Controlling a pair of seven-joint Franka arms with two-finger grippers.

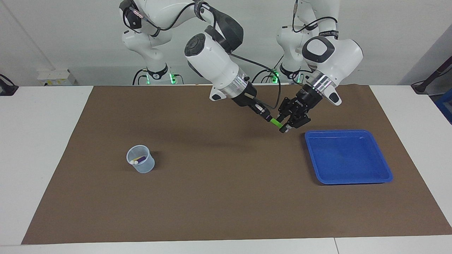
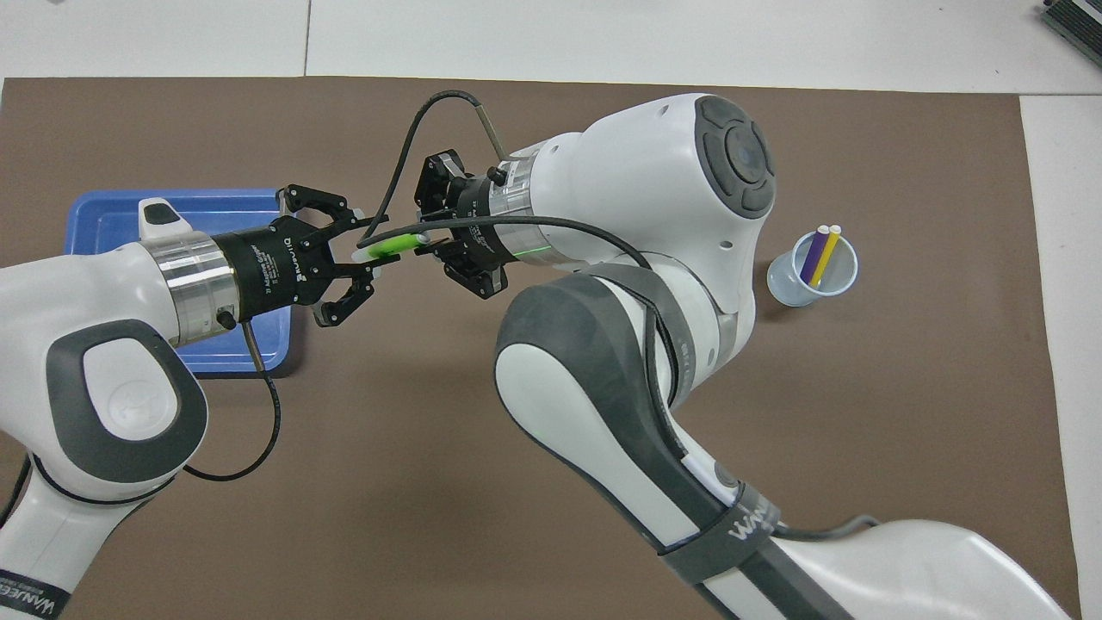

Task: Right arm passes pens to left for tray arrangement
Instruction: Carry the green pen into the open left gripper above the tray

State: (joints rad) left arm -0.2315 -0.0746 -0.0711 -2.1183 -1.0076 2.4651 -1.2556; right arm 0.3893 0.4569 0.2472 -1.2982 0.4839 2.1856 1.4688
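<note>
Brown rectangular mat (image 1: 219, 197) is covering most of the white bench top (image 1: 39, 148), running nearly edge to edge. Right arm, white jointed robot arm with black wrist (image 1: 212, 61), is reaching in from its base toward the mat's middle, up in the air. Left arm, white jointed robot arm with silver wrist ring (image 1: 330, 60), is leaning in to meet it over the mat, beside the tray corner nearest the robots.

Shallow bright blue plastic tray (image 1: 383, 165) is sitting flat on the mat toward the left arm's end of the bench, holding no pens. Small pale translucent bluish cup (image 1: 148, 165) is standing upright toward the right arm's end, well apart from the tray.

Right gripper (image 2: 435, 241) is clenched on one end of the bright green marker pen (image 2: 387, 246), holding it slanted down toward the left gripper (image 2: 366, 250). Left gripper's jaws are standing spread, the pen's pale end lying between them; contact cannot be told.

Purple pen (image 2: 810, 257) and yellow pen (image 2: 826, 251) are leaning together inside the cup, pale ends up.
</note>
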